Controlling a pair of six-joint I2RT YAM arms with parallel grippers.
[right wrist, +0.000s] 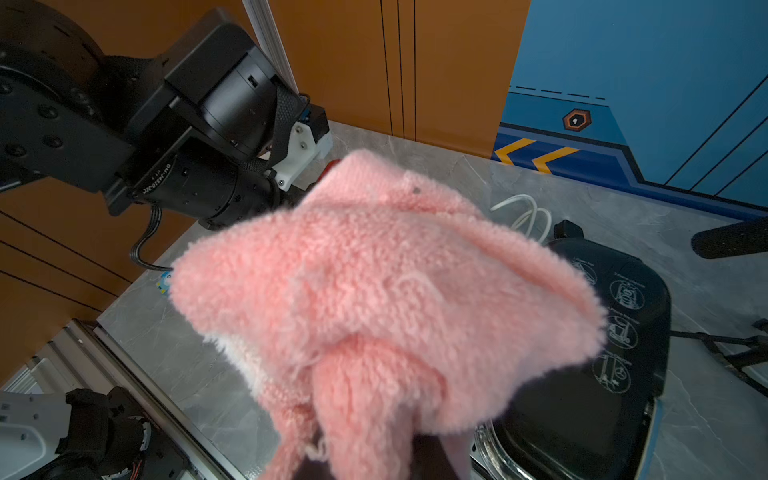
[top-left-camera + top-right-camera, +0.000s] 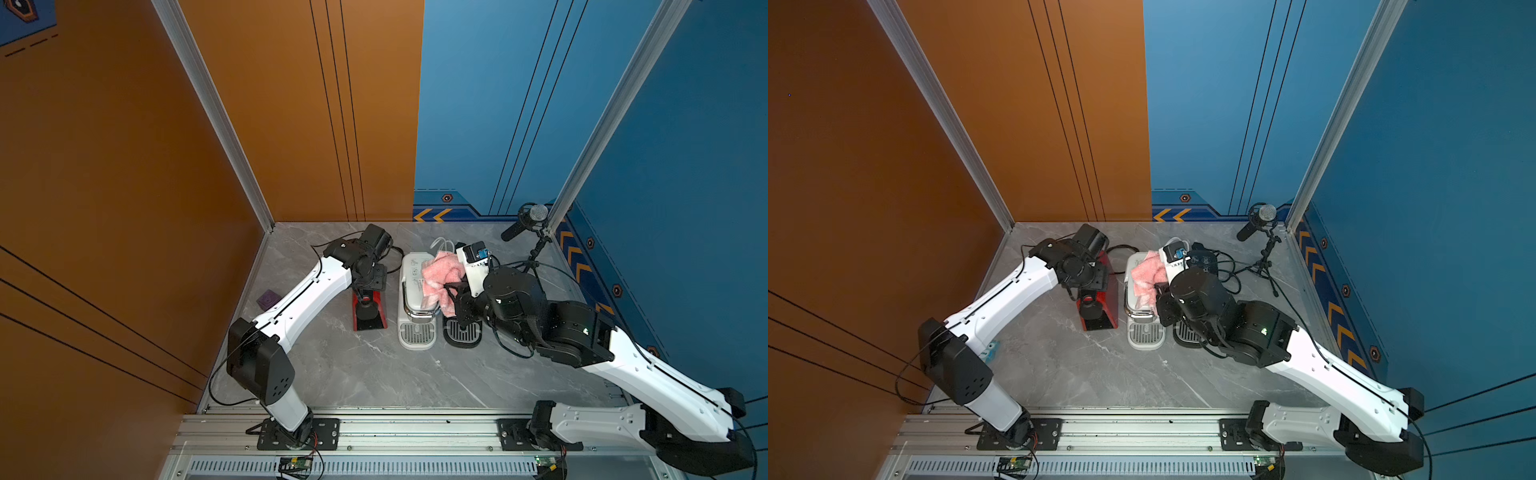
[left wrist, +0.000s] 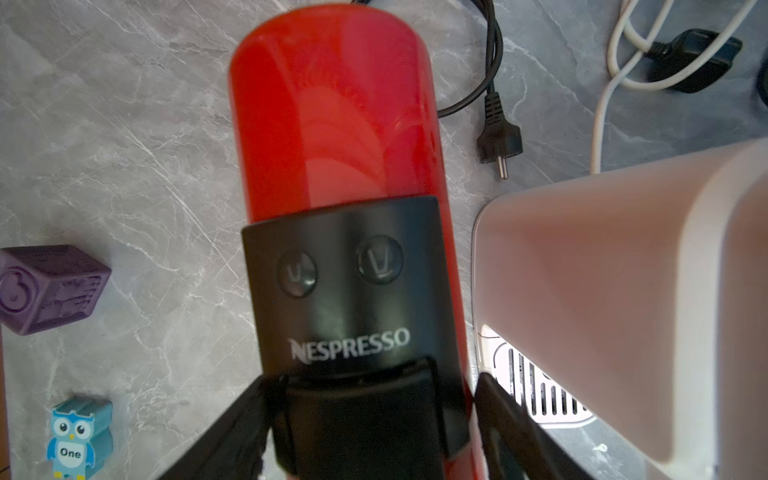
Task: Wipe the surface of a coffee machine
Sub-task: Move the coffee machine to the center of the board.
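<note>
With the right pincer point(image 2: 452, 289) clenched on the pink cloth point(image 2: 442, 272) atop the white coffee machine point(image 2: 411, 272) and the left pincer point(image 3: 374, 386) released astride the red machine point(image 3: 332, 104), a hard wipe could shove the unbraced white one.

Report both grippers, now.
Left gripper: open, jaws astride the red machine; contact unclear.
Right gripper: shut on the cloth.

Robot test booth; aluminium frame point(image 2: 216, 112), printed panels point(image 2: 478, 104), microphone point(image 2: 523, 224)
</note>
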